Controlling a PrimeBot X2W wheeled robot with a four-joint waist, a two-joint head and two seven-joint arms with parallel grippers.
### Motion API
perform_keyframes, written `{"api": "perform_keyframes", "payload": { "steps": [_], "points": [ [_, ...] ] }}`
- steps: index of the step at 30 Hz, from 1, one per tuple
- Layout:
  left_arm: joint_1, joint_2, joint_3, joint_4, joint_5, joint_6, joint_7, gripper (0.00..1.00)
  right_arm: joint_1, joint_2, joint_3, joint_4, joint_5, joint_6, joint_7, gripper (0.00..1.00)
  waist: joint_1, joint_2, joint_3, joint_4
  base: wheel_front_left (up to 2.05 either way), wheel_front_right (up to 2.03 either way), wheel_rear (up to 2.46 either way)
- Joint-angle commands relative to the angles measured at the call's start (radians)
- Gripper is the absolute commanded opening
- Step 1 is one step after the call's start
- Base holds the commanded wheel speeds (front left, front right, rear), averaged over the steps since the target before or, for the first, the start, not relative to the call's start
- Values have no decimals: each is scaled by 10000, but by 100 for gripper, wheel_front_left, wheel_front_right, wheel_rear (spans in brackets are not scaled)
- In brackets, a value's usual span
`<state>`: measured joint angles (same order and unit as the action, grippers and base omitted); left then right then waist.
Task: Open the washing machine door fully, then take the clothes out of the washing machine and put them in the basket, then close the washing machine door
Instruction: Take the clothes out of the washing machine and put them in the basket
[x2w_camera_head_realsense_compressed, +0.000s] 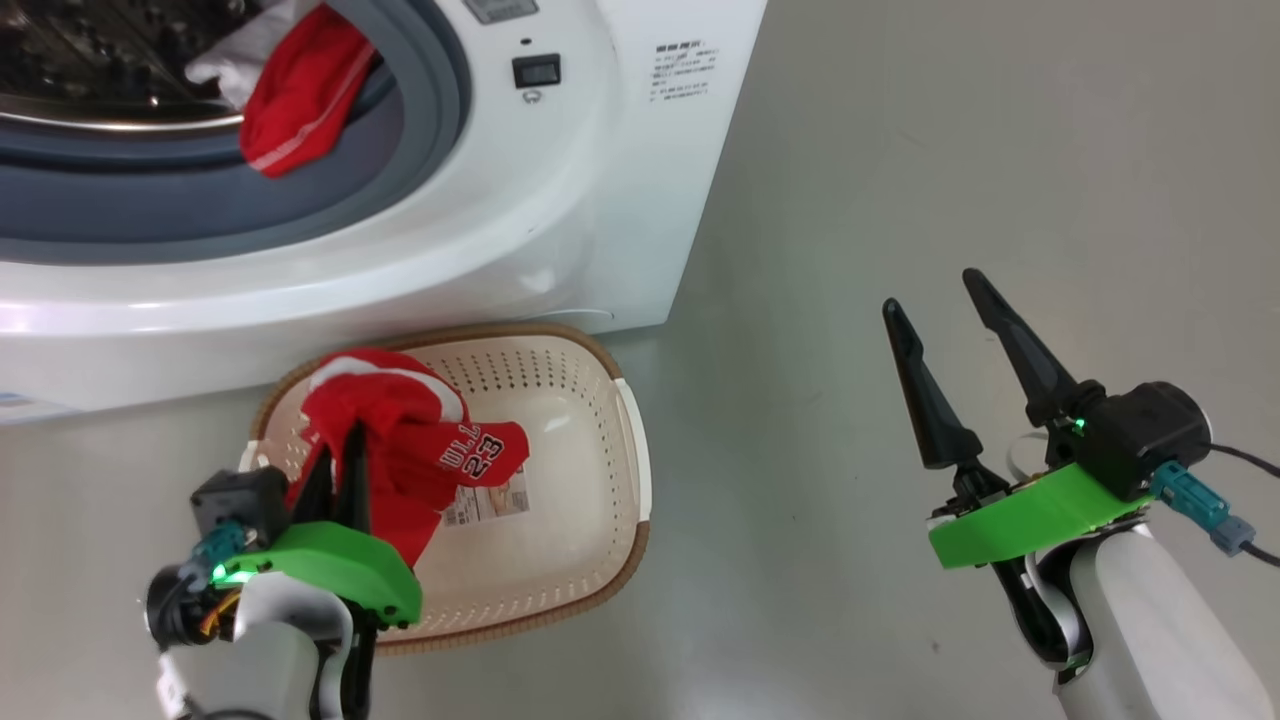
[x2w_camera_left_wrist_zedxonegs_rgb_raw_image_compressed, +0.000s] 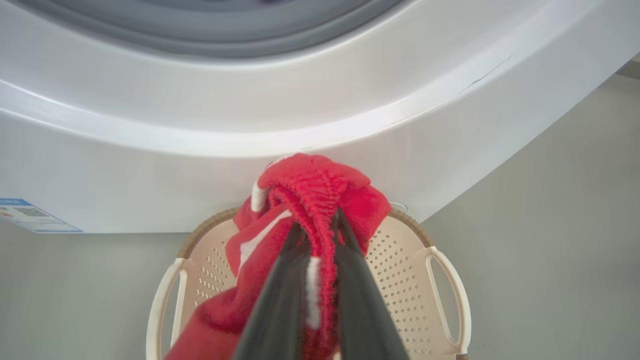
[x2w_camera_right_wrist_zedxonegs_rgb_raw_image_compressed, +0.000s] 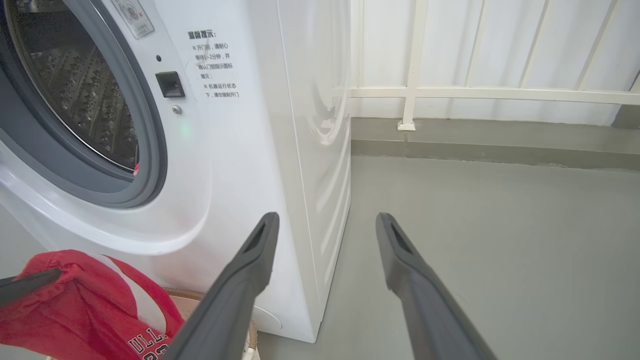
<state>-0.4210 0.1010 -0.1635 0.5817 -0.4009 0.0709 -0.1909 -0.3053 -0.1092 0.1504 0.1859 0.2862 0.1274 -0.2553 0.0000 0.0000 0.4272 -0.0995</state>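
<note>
Laundry balcony: washing machine (x2w_camera_head_realsense_compressed: 600, 170), railing (x2w_camera_right_wrist_zedxonegs_rgb_raw_image_compressed: 475, 93)

The right hand (x2w_camera_right_wrist_zedxonegs_rgb_raw_image_compressed: 326, 220), fingers spread, points past the washing machine (x2w_camera_right_wrist_zedxonegs_rgb_raw_image_compressed: 240, 150); a red garment (x2w_camera_right_wrist_zedxonegs_rgb_raw_image_compressed: 75, 310) lies lower left.

The floor (x2w_camera_head_realsense_compressed: 900, 200) is grey and smooth. The big white washing machine (x2w_camera_head_realsense_compressed: 560, 200) stands on it at the far left. The small cream basket (x2w_camera_head_realsense_compressed: 585, 400) sits on the floor just in front of it, on the near side. A white railing (x2w_camera_right_wrist_zedxonegs_rgb_raw_image_compressed: 415, 92) stands along the floor's far edge.
</note>
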Motion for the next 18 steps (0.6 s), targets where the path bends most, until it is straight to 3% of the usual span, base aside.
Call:
{"api": "perform_keyframes", "payload": {
  "steps": [1, 11, 17, 18],
  "points": [
    [-224, 132, 252, 40, -95, -64, -94, 0, -76, -68, 231, -255, -37, 33, -65, 100, 0, 0, 90, -20, 0, 0, 0],
    [-1783, -147, 125, 3753, -620, -751, 245, 0, -280, -169, 413, -264, 32, 33, -65, 100, 0, 0, 603, -226, 0, 0, 0],
    [-2684, -209, 41, 5194, -721, -1008, 229, 0, -420, -192, 474, -285, 65, 33, -65, 100, 0, 0, 957, -383, 0, 0, 0],
    [-2825, -223, 15, 5369, -723, -1042, 198, 11, -437, -200, 468, -288, 68, 33, -65, 100, 0, 0, 1006, -398, 0, 0, 0]
  ]
}}
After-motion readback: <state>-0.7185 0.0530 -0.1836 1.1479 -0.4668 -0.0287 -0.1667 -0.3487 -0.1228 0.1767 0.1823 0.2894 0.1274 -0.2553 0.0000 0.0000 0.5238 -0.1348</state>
